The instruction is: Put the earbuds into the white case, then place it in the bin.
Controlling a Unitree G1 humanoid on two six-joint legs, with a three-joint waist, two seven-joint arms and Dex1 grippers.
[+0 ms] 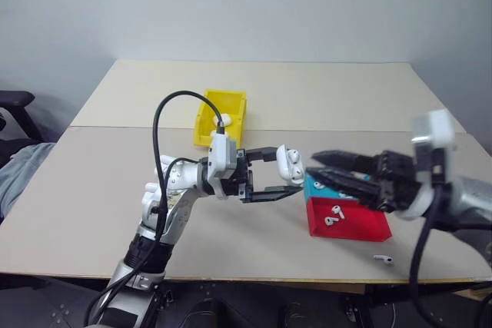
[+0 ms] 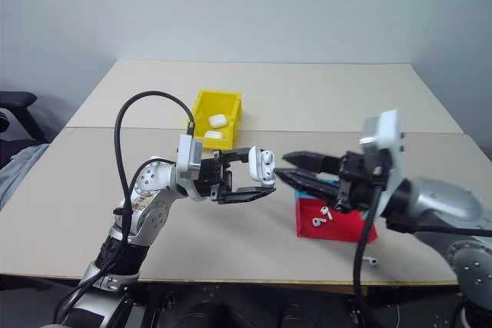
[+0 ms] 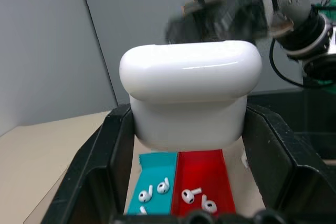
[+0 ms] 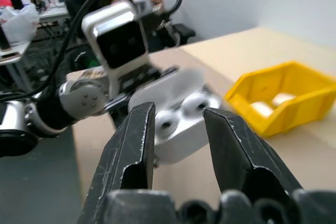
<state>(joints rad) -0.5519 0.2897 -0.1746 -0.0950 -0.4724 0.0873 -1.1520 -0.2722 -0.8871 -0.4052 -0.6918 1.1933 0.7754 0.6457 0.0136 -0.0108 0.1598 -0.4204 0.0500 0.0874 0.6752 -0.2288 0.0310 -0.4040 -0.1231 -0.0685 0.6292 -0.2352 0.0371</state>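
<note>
The left gripper (image 2: 257,177) is clamped on the small glossy white rounded case (image 2: 264,165), holding it in the air above the beige tabletop (image 1: 323,97) with its hinged lid flipped up. In the right wrist view two earbud tops sit in the case's wells, though that part is blurred. The right gripper (image 2: 283,167) hovers just beside the case with its two black fingers parted and nothing between them; whether a fingertip touches the case cannot be told. Below them lie a shallow red plastic tray (image 1: 361,224) and a shallow blue plastic tray (image 3: 155,163), the blue one largely hidden behind the right gripper in the head views. Tiny white stemmed earbuds (image 3: 193,194) lie in both. One more small white piece (image 1: 383,259) lies near the table's front edge. The bright yellow plastic bin (image 2: 227,101) stands farther back with white cases inside.
</note>
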